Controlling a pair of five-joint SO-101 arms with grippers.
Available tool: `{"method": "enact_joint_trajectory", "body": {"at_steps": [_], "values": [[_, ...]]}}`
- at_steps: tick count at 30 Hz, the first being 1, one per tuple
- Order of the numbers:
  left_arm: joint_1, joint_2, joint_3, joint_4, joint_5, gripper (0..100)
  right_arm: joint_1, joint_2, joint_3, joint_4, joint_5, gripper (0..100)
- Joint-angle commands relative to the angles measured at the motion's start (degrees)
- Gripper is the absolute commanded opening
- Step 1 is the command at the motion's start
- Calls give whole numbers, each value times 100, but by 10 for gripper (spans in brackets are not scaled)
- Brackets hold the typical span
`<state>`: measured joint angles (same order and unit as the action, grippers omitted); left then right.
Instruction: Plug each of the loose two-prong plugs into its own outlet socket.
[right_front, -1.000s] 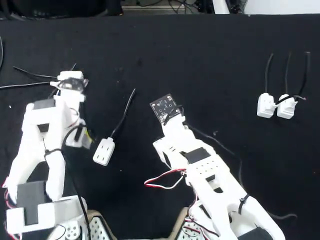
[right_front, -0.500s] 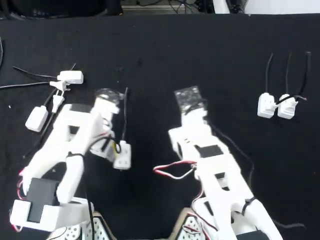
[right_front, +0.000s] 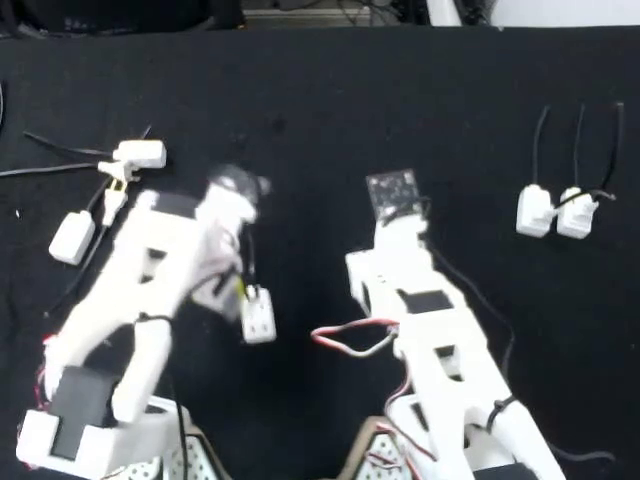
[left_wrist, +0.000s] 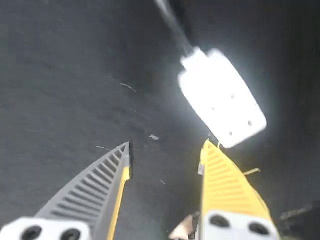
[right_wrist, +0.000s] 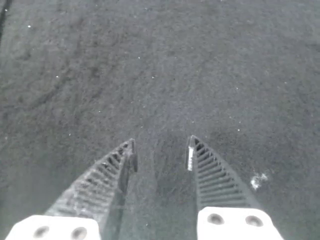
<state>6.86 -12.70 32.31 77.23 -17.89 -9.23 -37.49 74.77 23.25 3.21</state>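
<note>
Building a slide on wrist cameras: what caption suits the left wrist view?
Left gripper, jaws open over the black table, with a white corded outlet socket just past its yellow jaw tip.

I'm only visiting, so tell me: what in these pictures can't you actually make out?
Left wrist view: glare bleaches the white plastic outlet block. Its slots are unreadable, and whether it touches the yellow finger of the left gripper is unclear.
High view: the pair of small white corded pieces at the right is too small to tell plugs from sockets, or whether they are joined.
High view: the white corded pieces at the left are likewise too small to show prongs.
</note>
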Motion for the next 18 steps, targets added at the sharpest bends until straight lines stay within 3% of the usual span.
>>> {"method": "enact_joint_trajectory", "body": {"at_steps": [1, 9, 18], "values": [[-347, -211, -1015, -79, 448, 224, 105, -189, -127, -132, -53, 159], [-330, 1064, -1068, -1653, 2004, 225, 105, -189, -119, -132, -53, 159], [-101, 1829, -1262, -1758, 2145, 226, 97, -189, -127, -132, -53, 159]]}}
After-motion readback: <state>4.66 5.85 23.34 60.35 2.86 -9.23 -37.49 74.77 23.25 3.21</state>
